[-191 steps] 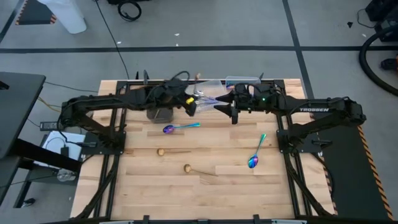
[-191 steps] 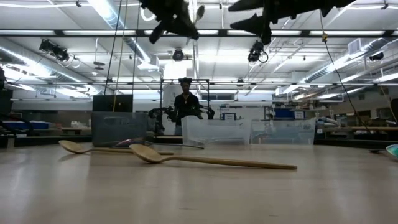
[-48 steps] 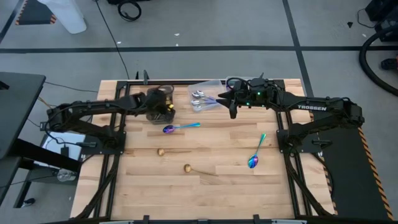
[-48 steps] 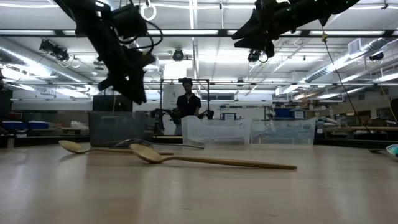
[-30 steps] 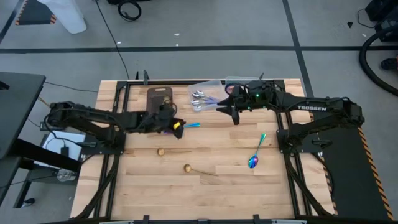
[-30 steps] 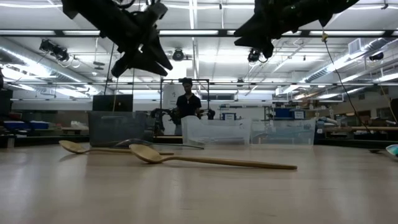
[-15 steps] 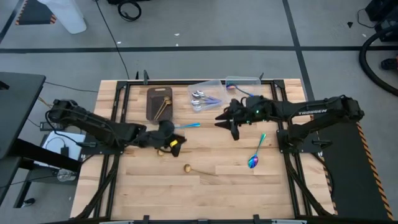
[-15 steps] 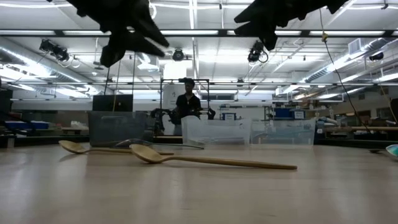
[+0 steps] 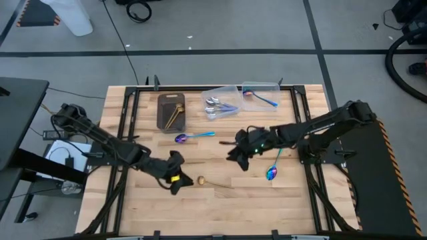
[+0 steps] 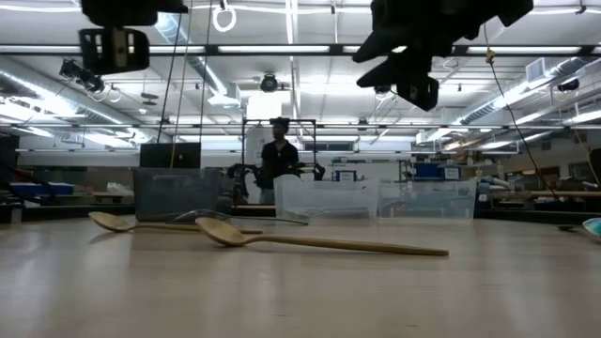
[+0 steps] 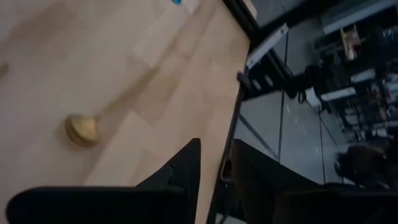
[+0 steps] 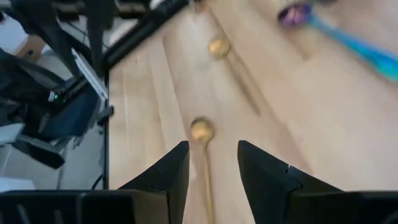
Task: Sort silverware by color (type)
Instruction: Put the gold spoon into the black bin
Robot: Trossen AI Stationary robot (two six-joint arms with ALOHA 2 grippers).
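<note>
even overhead light, bright ceiling strips (image 10: 291, 47) glaring in low view, arms silhouetted, soft shadows, both wrist views motion-blurred

Robotics lab: exposed ceiling ducts (image 10: 526, 75), strip lights (image 10: 178, 23), equipment benches (image 10: 56, 192), floor tape lines (image 9: 200, 51).

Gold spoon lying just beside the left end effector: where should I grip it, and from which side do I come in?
Take the gold spoon by its slim handle, about halfway along, not by the round bowl. It lies flat on the table, so probably come straight down with the right end effector, fingers straddling the handle crosswise.
</note>
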